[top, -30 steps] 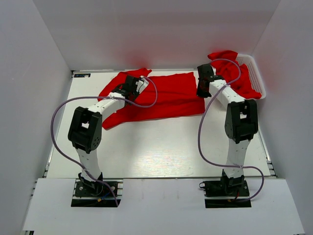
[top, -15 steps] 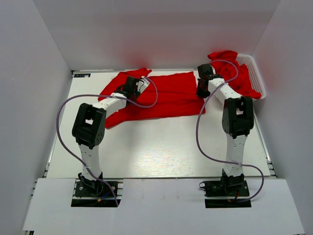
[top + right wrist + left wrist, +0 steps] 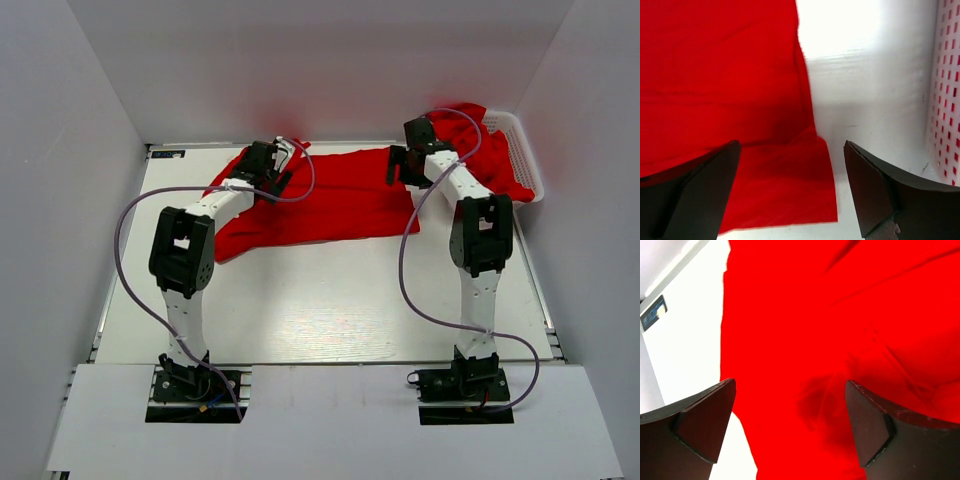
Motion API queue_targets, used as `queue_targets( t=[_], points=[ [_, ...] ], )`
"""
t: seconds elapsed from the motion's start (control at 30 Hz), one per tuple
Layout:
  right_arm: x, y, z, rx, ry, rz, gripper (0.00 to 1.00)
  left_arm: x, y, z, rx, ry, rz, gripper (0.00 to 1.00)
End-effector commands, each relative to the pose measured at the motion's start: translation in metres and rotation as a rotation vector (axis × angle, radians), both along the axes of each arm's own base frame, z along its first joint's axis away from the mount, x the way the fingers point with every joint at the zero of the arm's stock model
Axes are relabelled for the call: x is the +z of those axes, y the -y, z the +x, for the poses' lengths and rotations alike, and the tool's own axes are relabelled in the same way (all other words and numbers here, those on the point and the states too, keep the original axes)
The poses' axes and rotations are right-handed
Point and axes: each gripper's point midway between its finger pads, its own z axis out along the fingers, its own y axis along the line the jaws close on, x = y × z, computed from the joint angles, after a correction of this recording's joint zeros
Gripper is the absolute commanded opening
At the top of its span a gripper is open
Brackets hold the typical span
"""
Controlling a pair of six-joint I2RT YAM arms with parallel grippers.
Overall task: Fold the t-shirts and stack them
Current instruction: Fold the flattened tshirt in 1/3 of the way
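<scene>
A red t-shirt (image 3: 340, 205) lies spread across the far half of the table, partly folded along its length. My left gripper (image 3: 270, 165) hovers over its left end, by the sleeve. In the left wrist view the gripper (image 3: 790, 427) is open, with only red cloth (image 3: 840, 315) below the gap. My right gripper (image 3: 402, 165) is over the shirt's right end. The right wrist view shows that gripper (image 3: 790, 192) open above the shirt's layered right corner (image 3: 785, 185), holding nothing. More red t-shirts (image 3: 485, 150) are heaped in the basket.
A white lattice basket (image 3: 522, 150) stands at the far right corner, and its wall (image 3: 946, 90) shows beside my right gripper. White walls close in the table on three sides. Purple cables loop off both arms.
Both grippers have opened and let go of the shirt. Both arms have reached a little farther toward the back wall, and the shirt's far edge has settled.
</scene>
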Motion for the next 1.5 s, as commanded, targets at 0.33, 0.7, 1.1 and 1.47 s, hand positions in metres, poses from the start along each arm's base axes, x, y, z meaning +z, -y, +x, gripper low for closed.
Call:
queue_targets(
  t=[0.33,0.7,1.1,1.47],
  points=[
    [0.058,-0.068,-0.067,0.331,0.074,0.227,0.90,0.053,0.020,-0.054,0.074,-0.092,-0.215,1.00],
    [-0.002,-0.074,-0.065,0.291,-0.042,0.238,0.90,0.022,0.045,-0.072,0.007,-0.162,-0.355,1.00],
    [-0.039,-0.054,-0.059,0.171,-0.118,0.166,0.90,-0.023,0.044,-0.085,-0.043,-0.262,-0.307,1.00],
    [-0.047,-0.040,-0.063,0.116,-0.145,0.159,0.90,-0.036,0.028,-0.075,0.053,-0.238,-0.240,1.00]
  ],
)
